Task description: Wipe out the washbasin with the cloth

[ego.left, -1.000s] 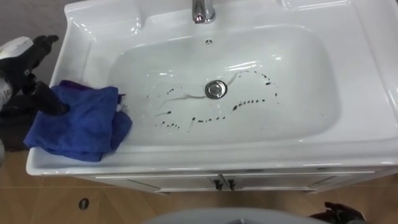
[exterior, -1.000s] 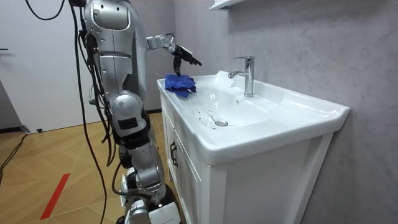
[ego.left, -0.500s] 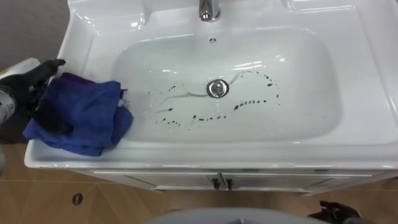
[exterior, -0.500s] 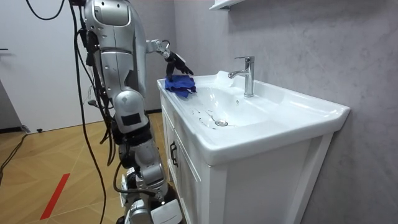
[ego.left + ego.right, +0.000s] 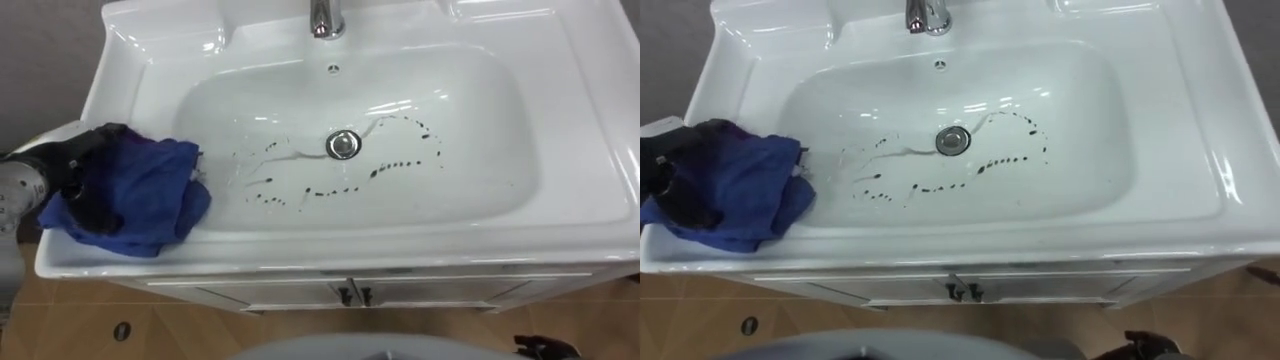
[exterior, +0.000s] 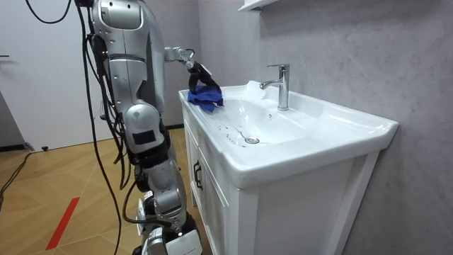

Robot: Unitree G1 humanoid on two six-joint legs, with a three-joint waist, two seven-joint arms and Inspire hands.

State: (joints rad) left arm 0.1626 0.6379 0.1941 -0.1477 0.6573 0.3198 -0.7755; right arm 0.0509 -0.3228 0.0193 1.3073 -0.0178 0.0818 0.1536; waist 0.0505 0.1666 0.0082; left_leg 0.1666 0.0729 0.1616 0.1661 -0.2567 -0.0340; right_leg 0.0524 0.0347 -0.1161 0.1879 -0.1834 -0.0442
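A white basin (image 5: 560,120) has a trail of dark spots (image 5: 390,168) looping round its metal drain (image 5: 343,144). A crumpled blue cloth (image 5: 150,195) lies on the basin's front left rim. My left hand (image 5: 85,170) rests on the cloth's left part, its dark fingers open on the folds. The room view shows the same hand (image 6: 198,73) on the cloth (image 6: 207,97), with me standing at the vanity's front. A dark bit of my right hand (image 5: 545,348) shows low at the bottom right, away from the basin.
A chrome faucet (image 5: 325,18) stands at the basin's back middle. Below the rim are white cabinet doors with dark handles (image 5: 352,296). A grey wall runs behind the vanity, with a shelf (image 6: 255,4) above it. Wooden floor lies below and to the left.
My left hand came in from the left rim, lowered onto the blue cloth and kept its fingers open. The cloth stays in place.
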